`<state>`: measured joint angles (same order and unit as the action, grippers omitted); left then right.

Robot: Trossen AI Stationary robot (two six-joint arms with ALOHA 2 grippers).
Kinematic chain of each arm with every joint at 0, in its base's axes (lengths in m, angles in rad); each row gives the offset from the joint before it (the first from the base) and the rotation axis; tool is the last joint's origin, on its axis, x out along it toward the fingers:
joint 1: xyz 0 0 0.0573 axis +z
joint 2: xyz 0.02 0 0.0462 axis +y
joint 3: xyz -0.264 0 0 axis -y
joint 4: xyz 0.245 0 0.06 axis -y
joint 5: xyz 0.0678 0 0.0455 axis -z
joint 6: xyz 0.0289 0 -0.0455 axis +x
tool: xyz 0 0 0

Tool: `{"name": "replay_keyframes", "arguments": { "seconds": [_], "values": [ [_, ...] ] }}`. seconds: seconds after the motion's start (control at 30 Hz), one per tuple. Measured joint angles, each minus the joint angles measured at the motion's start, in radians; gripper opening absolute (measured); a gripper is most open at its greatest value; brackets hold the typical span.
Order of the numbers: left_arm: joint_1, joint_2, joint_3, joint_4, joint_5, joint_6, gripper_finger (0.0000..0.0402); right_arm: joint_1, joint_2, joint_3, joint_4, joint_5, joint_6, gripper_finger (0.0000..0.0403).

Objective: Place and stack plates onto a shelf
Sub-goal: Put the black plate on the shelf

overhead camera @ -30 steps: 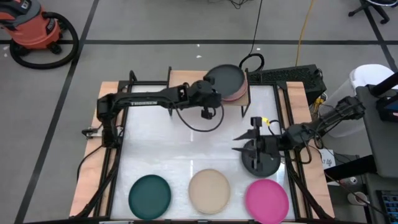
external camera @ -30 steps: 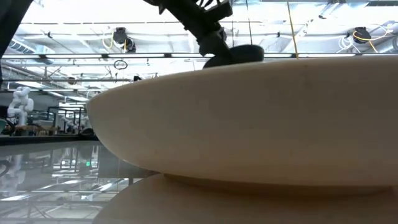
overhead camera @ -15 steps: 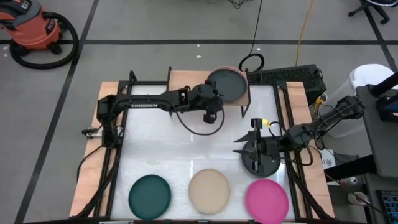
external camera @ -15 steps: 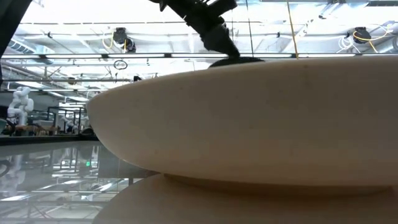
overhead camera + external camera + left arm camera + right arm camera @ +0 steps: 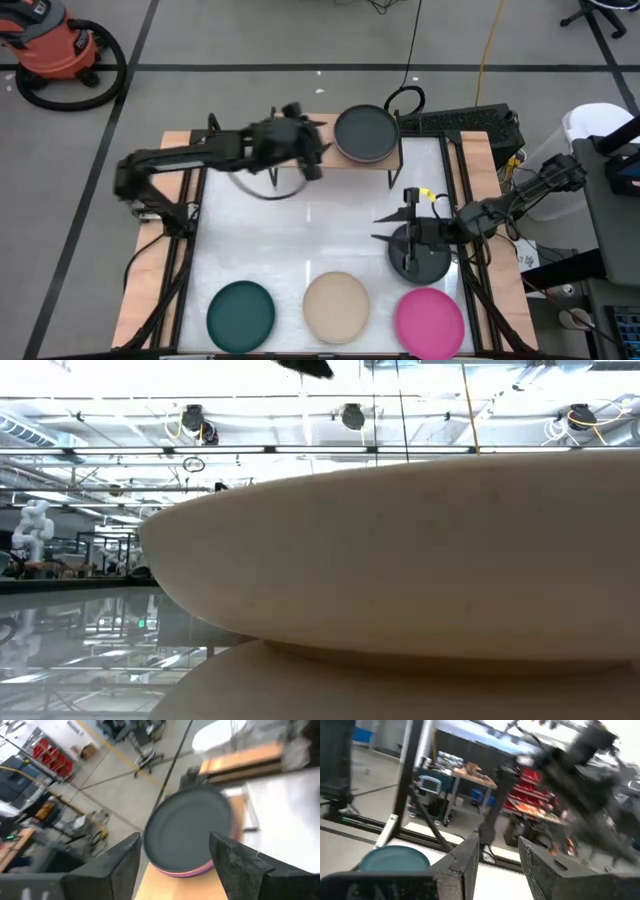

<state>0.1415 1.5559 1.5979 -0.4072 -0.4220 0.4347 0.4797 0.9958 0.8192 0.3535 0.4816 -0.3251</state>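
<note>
overhead, the empty, spread left gripper sits beside the shelf's dark grey plate; its wrist view reveals purple beneath.

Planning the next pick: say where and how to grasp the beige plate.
Grip the beige plate by its raised rim, on the edge facing the shelf, coming down from above. It lies flat on the table with the dark teal plate and magenta plate on either side, so that edge looks freest.
</note>
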Motion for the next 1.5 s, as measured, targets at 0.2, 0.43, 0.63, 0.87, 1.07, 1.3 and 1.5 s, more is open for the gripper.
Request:
{"name": "replay_keyframes", "arguments": {
  "seconds": [0.2, 0.43, 0.63, 0.87, 1.07, 1.3, 1.5],
  "values": [
    [-0.082, -0.272, -0.264, 0.096, 0.039, -0.068, 0.0202, 0.02, 0.032, 0.02, -0.018, 0.041, -0.01, 0.0121],
    [-0.2, -0.575, -0.705, 0.386, 0.04, -0.15, 0.0176, -0.005, 0.057, 0.093, -0.33, 0.196, 0.173, 0.0121],
    [-0.253, -0.718, -0.996, 0.656, 0.04, -0.195, 0.0175, -0.056, 0.06, 0.122, -0.657, -0.011, 0.51, 0.0121],
    [-0.248, -0.737, -1.138, 0.889, 0.028, -0.182, 0.0175, -0.073, 0.133, 0.121, -0.945, -0.178, 0.885, 0.0121],
    [-0.248, -0.737, -1.136, 0.894, 0.028, -0.181, 0.0175, -0.044, 0.279, 0.121, -1.047, -0.251, 1.016, 0.0121],
    [-0.248, -0.737, -1.136, 0.832, 0.028, -0.201, 0.0175, -0.048, 0.427, 0.121, -1.104, -0.312, 1.236, 0.0121],
    [-0.248, -0.737, -1.136, 0.821, 0.028, -0.212, 0.0175, -0.053, 0.473, 0.12, -1.152, -0.324, 1.337, 0.0121]
  ]
}}
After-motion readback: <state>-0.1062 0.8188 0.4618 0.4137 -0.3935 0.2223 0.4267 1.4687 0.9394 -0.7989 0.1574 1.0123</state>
